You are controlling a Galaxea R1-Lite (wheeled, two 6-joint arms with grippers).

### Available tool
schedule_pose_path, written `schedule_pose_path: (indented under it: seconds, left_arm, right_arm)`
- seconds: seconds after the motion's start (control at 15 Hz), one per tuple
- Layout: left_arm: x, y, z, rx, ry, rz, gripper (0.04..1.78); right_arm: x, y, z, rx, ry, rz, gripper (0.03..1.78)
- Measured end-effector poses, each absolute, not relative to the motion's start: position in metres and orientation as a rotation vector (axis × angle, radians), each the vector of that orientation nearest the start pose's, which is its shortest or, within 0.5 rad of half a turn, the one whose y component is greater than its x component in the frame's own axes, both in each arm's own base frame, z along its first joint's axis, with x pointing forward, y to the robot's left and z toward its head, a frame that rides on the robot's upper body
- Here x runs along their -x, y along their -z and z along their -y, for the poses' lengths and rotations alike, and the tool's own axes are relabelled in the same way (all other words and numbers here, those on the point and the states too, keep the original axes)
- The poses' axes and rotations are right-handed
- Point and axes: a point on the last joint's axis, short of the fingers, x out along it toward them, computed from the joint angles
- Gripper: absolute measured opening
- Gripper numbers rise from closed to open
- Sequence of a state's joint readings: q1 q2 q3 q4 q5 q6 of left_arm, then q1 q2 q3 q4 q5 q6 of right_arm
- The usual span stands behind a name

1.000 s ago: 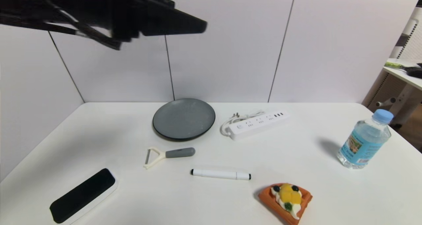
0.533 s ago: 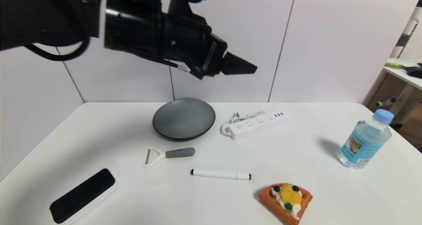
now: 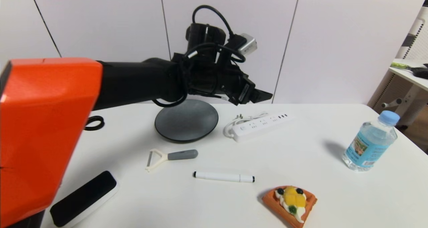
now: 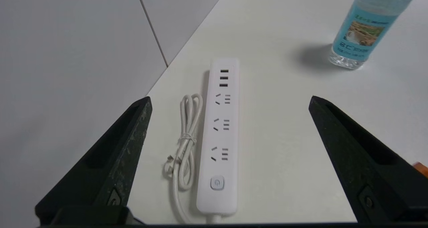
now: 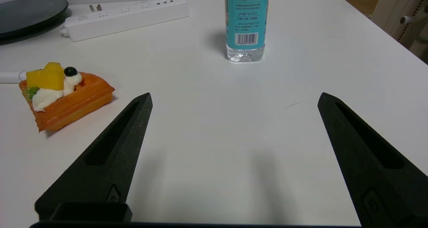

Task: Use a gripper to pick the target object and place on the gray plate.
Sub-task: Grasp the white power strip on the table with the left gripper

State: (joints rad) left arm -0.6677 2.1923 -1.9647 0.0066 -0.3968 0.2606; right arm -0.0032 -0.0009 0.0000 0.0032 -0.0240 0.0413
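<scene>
The left gripper (image 3: 264,96) is held in the air, jaws spread wide, above the power strip on the far table. The strip lies just right of the plate. The right gripper (image 5: 234,99) is spread too, low over the near right table.

The water bottle (image 5: 246,22) label reads "pH値7.3±0.4" above a barcode.

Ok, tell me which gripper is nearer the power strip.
Left. The left gripper hovers open just above the power strip; the right gripper is open, low over the table near the waffle.
</scene>
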Motion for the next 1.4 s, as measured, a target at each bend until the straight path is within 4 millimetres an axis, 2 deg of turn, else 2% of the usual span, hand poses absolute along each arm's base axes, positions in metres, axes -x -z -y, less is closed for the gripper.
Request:
schedule_pose_path:
  seconds: [0.33, 0.67, 1.0, 1.4]
  left_arm:
    - [-0.383, -0.201, 0.316, -0.250, 1.129, -0.088, 1.69]
    - [-0.400, -0.162, 0.328, -0.259, 1.157, -0.057, 1.69]
    - [-0.409, -0.136, 0.326, -0.339, 1.186, -0.089, 1.69]
    - [-0.412, -0.120, 0.325, -0.344, 1.190, -0.165, 1.69]
  right_arm:
    - [0.023, -0.075, 0.000, -0.041, 0.028, -0.002, 1.71]
    - [0.023, -0.075, 0.000, -0.041, 0.028, -0.001, 1.71]
    - [0.023, -0.075, 0.000, -0.041, 0.028, -0.001, 1.71]
    - [0.023, -0.075, 0.000, -0.041, 0.028, -0.001, 1.71]
